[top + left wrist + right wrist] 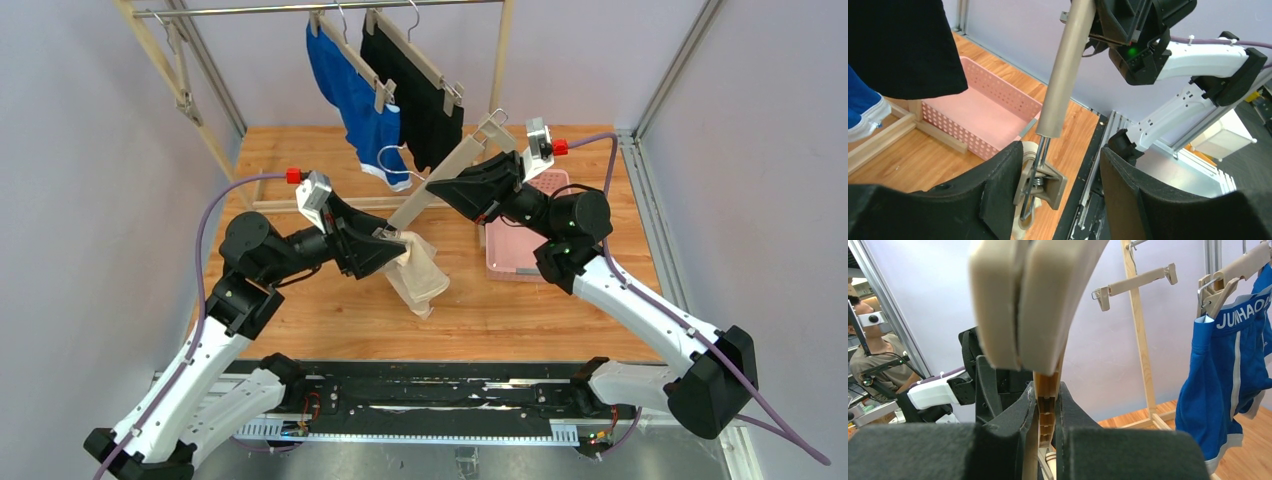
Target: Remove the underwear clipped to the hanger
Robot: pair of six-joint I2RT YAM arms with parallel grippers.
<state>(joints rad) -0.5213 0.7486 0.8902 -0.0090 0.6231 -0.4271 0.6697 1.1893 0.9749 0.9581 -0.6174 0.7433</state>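
The left claw [1060, 165] is held partly open, and the metal clip [1045, 182] of the beige hanger [422, 203] is seen between its fingers. The cream underwear [420, 270] is hung at that clip, just below the claw. The hanger is clamped tightly by the right claw [1045, 395]. The blue underwear [355, 100] and the black underwear [415, 85] are hung beyond both claws.

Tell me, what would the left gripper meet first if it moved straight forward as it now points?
Probably the hanger's clip, which sits between the open fingers of the left gripper, with the cream underwear at it; depth is unclear.
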